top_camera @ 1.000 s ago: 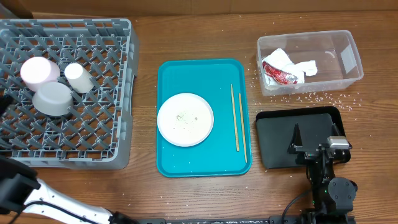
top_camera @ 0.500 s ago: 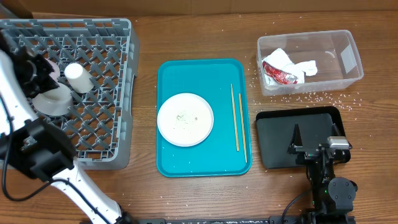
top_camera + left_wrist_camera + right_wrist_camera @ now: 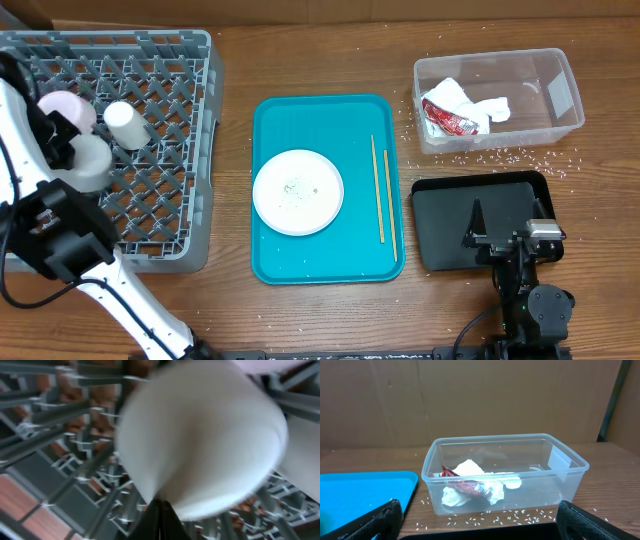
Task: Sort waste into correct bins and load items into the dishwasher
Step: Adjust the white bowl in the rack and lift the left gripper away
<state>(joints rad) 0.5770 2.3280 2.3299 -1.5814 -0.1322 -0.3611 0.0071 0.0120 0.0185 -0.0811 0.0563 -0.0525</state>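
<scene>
1. Wooden table (image 3: 300,60) with loose rice grains (image 3: 500,155) scattered near the bins, so that's our workspace.
2. Done so far, as we read it: the gray rack (image 3: 170,200) holds a pink cup (image 3: 62,105), a white cup (image 3: 125,125) and a gray bowl (image 3: 95,168). The clear bin (image 3: 565,95) has a crumpled tissue (image 3: 455,95) and a red wrapper (image 3: 447,118) in it.
3. Left to do: the white plate (image 3: 297,192) and the chopsticks (image 3: 380,190) sit on the teal tray (image 3: 330,255). The plate has crumbs on it, so we'd guess those need dumping before it gets racked.
4. Our left gripper (image 3: 65,140) is right over the bowl in the rack. The wrist view is one blurry pale dome, so we can't tell whether the fingers are clamped on it or let go.
5. The bowl seems to show its rounded outside, maybe mouth-down, but the blur keeps us from calling it.
6. Our right gripper (image 3: 477,517) is parked above the black tray (image 3: 445,220), fingers spread wide and holding nothing.
7. The chopsticks lie flat and side by side. Their long axis runs along the tray's right edge, from the far side toward us.
</scene>
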